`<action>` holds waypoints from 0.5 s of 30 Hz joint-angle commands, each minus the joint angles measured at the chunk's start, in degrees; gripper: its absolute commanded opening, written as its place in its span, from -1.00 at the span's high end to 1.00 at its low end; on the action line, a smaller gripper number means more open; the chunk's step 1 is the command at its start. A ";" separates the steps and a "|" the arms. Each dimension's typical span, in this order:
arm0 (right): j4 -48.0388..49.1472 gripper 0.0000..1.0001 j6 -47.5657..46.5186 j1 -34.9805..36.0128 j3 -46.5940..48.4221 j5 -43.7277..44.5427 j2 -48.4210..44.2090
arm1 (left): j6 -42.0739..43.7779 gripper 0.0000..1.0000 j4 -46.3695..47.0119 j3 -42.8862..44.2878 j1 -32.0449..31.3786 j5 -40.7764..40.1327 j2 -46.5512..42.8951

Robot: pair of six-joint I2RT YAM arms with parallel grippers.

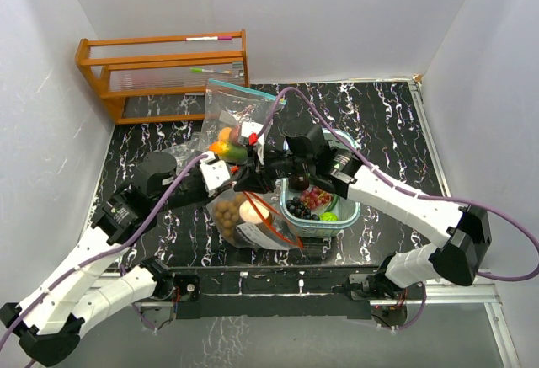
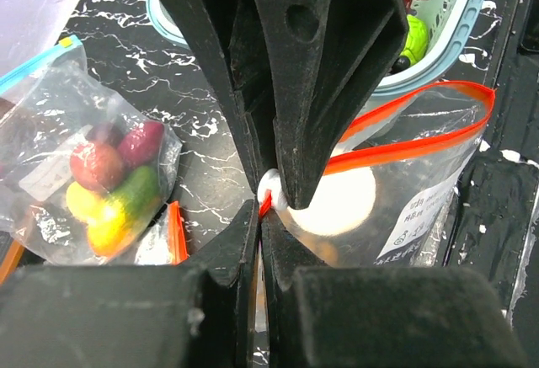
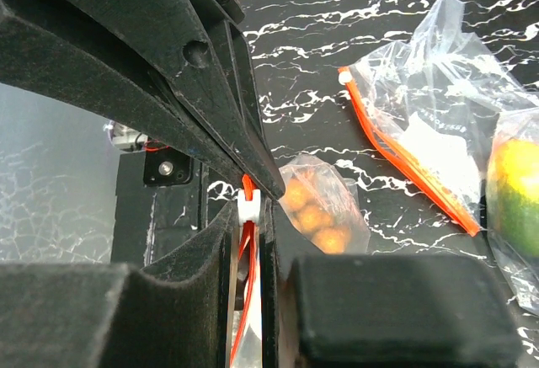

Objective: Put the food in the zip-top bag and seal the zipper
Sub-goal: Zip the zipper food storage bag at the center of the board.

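Note:
The zip-top bag point(image 1: 257, 229) with an orange zipper lies in front of the two grippers. It holds brown nuts point(image 1: 226, 213) and a white egg-shaped piece point(image 2: 341, 204). My left gripper point(image 2: 259, 210) is shut on the orange zipper strip point(image 2: 404, 145) at its end. My right gripper point(image 3: 250, 213) meets it head-on, shut on the white slider point(image 3: 248, 204). To the slider's right the bag's mouth gapes open. More food, dark grapes point(image 1: 298, 209) and a green piece point(image 1: 328, 216), lies in the teal basket point(image 1: 347, 215).
A second bag point(image 1: 229, 124) with a blue zipper, holding colourful fruit point(image 2: 109, 191), lies behind the grippers. Another orange-zippered bag point(image 3: 413, 153) lies flat beside it. A wooden rack point(image 1: 164, 72) stands at the back left. White walls close in the black marbled table point(image 1: 379, 124).

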 commanded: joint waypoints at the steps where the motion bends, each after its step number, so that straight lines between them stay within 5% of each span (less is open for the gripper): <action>1: 2.12 0.84 -0.61 0.41 0.65 5.09 -3.50 | -0.64 1.00 3.29 1.45 0.17 -4.99 -2.43; 15: 0.66 0.85 1.10 0.38 -3.04 11.45 -4.19 | -2.06 1.00 5.60 0.86 0.14 -16.13 -6.15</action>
